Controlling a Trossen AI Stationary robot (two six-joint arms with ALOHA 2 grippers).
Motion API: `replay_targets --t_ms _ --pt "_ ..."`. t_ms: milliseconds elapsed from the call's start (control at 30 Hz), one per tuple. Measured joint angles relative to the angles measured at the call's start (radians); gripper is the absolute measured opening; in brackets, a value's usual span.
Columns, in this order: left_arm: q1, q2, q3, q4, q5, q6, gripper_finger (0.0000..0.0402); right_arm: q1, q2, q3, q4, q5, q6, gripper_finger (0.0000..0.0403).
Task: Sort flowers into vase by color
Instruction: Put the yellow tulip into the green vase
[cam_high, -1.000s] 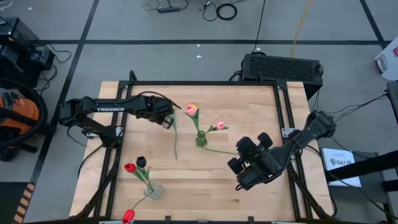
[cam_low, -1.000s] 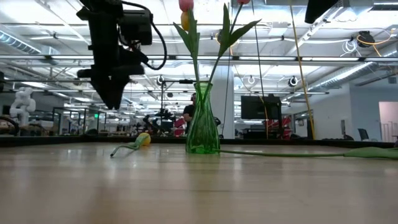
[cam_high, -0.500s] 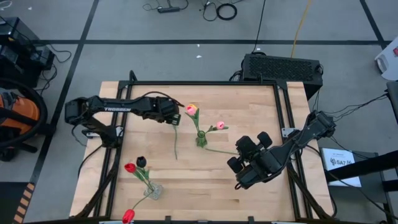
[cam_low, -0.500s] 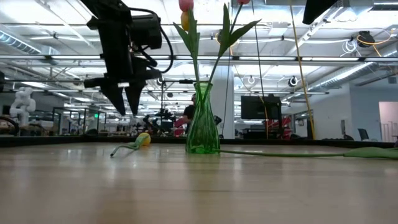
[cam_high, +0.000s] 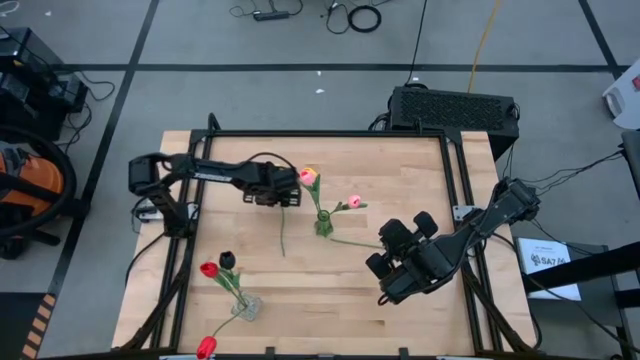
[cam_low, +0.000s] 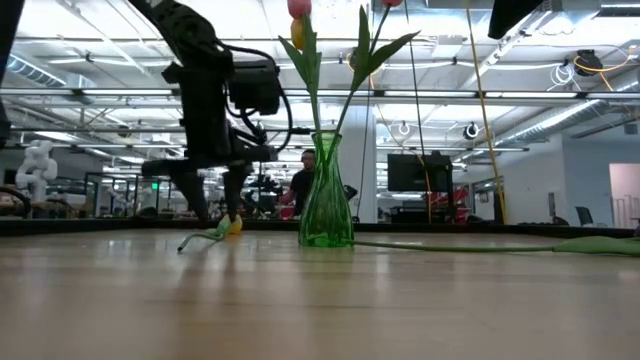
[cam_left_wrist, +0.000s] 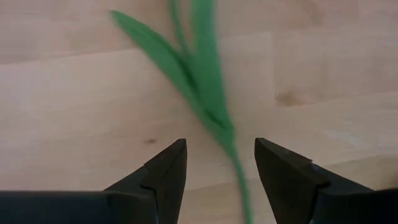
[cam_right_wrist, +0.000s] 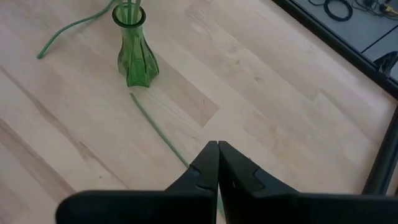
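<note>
My left gripper (cam_high: 287, 192) is open and low over the table, left of the green vase (cam_high: 324, 226). Its fingers stand on either side of a lying tulip's green stem and leaves (cam_left_wrist: 210, 112) without touching them. That tulip's yellow head (cam_low: 231, 225) rests on the wood beside the fingers. The green vase (cam_low: 326, 200) holds pink and yellow tulips (cam_high: 310, 176) and another pink one (cam_high: 353, 202). A clear vase (cam_high: 247, 306) holds a red (cam_high: 208, 269) and a black tulip (cam_high: 227, 260). My right gripper (cam_right_wrist: 217, 155) is shut and raised over the table's right part.
A loose green stem (cam_right_wrist: 158, 134) lies on the table from the green vase toward the right arm. Another red tulip (cam_high: 205, 347) lies at the near edge. A black box (cam_high: 452, 108) sits beyond the far edge. Bare wood shows in the table's far right corner (cam_high: 400, 165).
My left gripper has moved toward the table's right and come down to the table at the lying tulip. Its fingers have opened further, to about half open. The right arm, the vases and the flowers have stayed where they were.
</note>
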Motion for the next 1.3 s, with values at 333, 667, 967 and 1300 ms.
replay_targets --t_ms 333,667,967,1300 --pt "0.009 0.119 0.006 0.038 -0.006 0.022 0.0196 0.004 0.000 0.000 0.000 -0.001 0.020 0.0000" --pt "0.025 0.140 0.006 0.040 -0.033 0.073 0.0166 0.011 0.000 0.000 0.000 -0.001 0.048 0.0000" --pt "0.041 0.137 0.004 -0.015 -0.042 0.238 0.0014 0.011 0.000 0.000 0.012 0.000 0.049 0.0000" --pt "0.047 0.058 -0.006 -0.080 -0.049 0.435 0.0015 0.011 0.000 0.000 0.032 -0.047 0.130 0.0000"
